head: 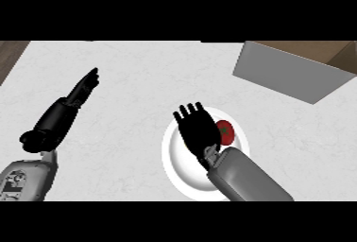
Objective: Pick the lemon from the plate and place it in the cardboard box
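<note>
A white plate lies on the counter at centre right. On its right side rests a red round fruit with a green stem spot; it looks like a tomato, and no lemon shows. My right hand hovers over the plate with straight fingers, just left of the red fruit and partly hiding the plate. The cardboard box stands at the upper right, its grey outer wall facing me and its brown inside showing at the top. At the left my left hand rests open, fingers pointing up, away from everything.
The white marbled counter spreads around the plate. A wooden strip shows at its upper left edge. The box wall rises about a hand's length up and to the right of the plate.
</note>
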